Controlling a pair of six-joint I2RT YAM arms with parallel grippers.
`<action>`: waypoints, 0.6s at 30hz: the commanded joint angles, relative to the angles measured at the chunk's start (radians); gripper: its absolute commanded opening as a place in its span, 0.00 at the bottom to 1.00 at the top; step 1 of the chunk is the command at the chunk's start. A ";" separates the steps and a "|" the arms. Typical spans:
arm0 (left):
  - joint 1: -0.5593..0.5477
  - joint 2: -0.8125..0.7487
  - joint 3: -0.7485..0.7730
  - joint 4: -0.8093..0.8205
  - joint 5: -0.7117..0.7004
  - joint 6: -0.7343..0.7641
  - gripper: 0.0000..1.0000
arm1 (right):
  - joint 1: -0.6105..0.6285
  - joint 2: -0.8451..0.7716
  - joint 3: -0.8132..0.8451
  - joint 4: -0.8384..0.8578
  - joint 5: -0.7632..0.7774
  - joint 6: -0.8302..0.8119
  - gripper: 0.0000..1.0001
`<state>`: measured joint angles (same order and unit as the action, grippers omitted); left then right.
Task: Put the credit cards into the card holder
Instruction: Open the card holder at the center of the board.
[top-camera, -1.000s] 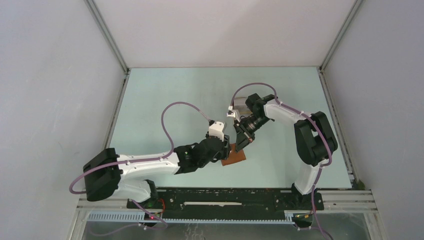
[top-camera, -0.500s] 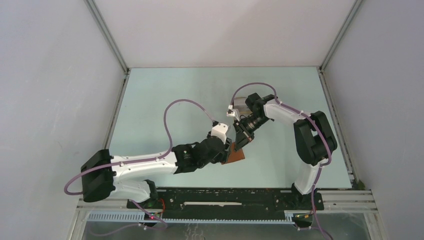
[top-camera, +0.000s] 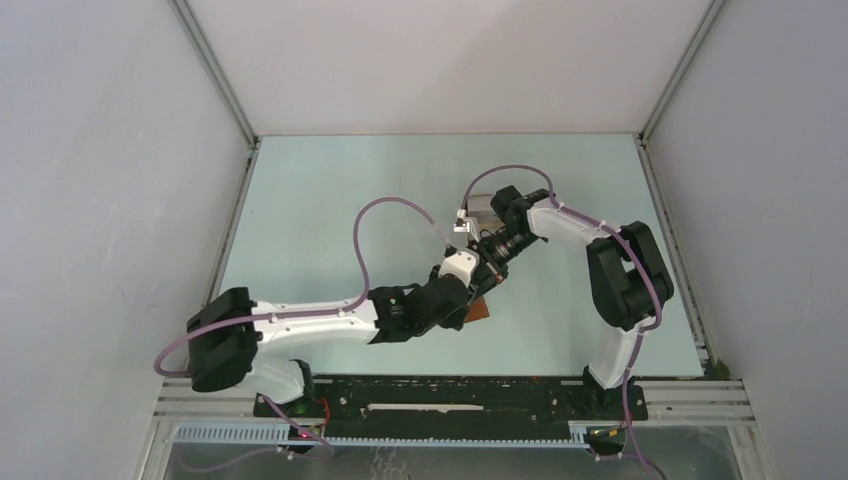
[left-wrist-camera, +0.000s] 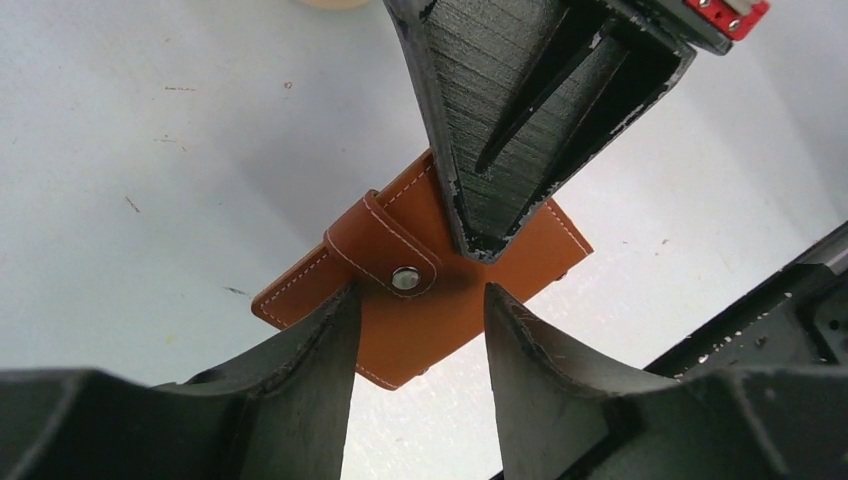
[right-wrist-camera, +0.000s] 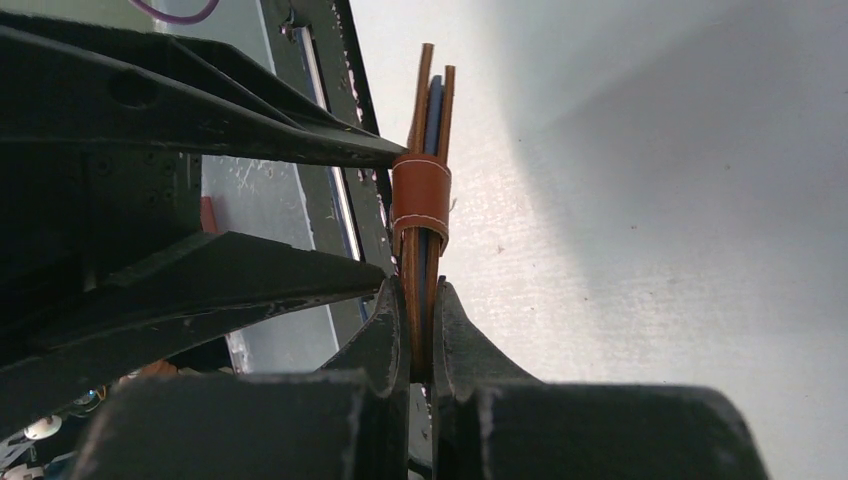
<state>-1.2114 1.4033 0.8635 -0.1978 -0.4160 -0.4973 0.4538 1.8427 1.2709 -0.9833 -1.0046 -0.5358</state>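
Card holder (right-wrist-camera: 420, 200), light, stiffish leather, perhaps slick, stands pinched edge-on between the clenched right fingers (right-wrist-camera: 385, 345), while the released left fingers (left-wrist-camera: 310, 370) flank its snap strap (left-wrist-camera: 385, 250), best gripped across both flat faces.

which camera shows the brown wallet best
The left wrist view: the wallet lies with most of its face toward the camera. The right wrist view shows it only edge-on, pinched by the right gripper; the top view shows just a sliver.

Pale mint tabletop (top-camera: 320, 200) between 3 plain white walls (top-camera: 440, 60), aluminium posts (top-camera: 213, 68) at the corners.
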 joint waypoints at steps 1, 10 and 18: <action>-0.004 0.046 0.074 -0.010 -0.052 0.031 0.53 | 0.000 -0.003 0.035 -0.007 -0.045 -0.002 0.00; 0.016 0.089 0.071 -0.008 -0.093 0.061 0.42 | 0.013 0.017 0.061 -0.081 -0.078 -0.069 0.00; 0.048 0.023 0.015 0.124 0.037 0.102 0.43 | 0.024 0.022 0.062 -0.079 -0.063 -0.068 0.00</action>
<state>-1.1801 1.4807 0.8845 -0.1967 -0.4343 -0.4343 0.4610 1.8675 1.3029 -1.0134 -1.0027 -0.5945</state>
